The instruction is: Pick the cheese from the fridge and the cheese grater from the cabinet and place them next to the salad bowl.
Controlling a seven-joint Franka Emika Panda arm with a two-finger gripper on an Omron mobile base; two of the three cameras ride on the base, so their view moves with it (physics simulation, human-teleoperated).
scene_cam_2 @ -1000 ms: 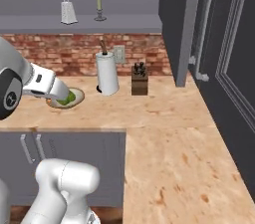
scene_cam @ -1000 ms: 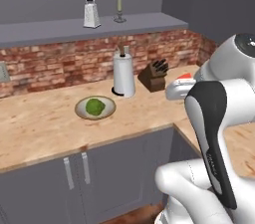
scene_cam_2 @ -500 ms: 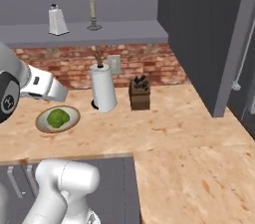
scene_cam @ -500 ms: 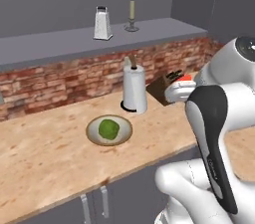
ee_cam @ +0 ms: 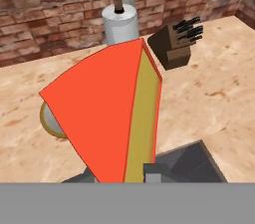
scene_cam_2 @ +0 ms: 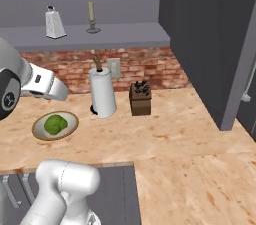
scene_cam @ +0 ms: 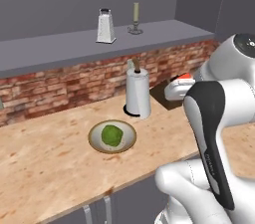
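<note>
My gripper point(ee_cam: 132, 172) is shut on the cheese point(ee_cam: 112, 118), an orange-red and yellow wedge that stands large in the hand view. In the left base view the cheese point(scene_cam: 182, 77) peeks red at the hand, above the counter to the right of the salad bowl point(scene_cam: 112, 136). The salad bowl point(scene_cam_2: 55, 125) holds a green lettuce ball and sits on the wooden counter, partly hidden behind the wedge in the hand view. The silvery cheese grater point(scene_cam: 105, 26) stands on the open grey cabinet point(scene_cam: 60, 51) shelf above the brick wall. The tall dark grey fridge point(scene_cam_2: 215, 34) rises at the right.
A white paper towel roll point(scene_cam: 138, 93) stands just behind the bowl. A dark knife block point(scene_cam_2: 140, 99) is to its right. A pale candle in a metal holder point(scene_cam: 135, 18) stands beside the grater. Grey door cabinets point(scene_cam: 99, 210) run under the counter.
The base has moved, so both base views have shifted and drawn closer; the bowl and towel roll now sit lower. The gripper stays shut on the cheese.
</note>
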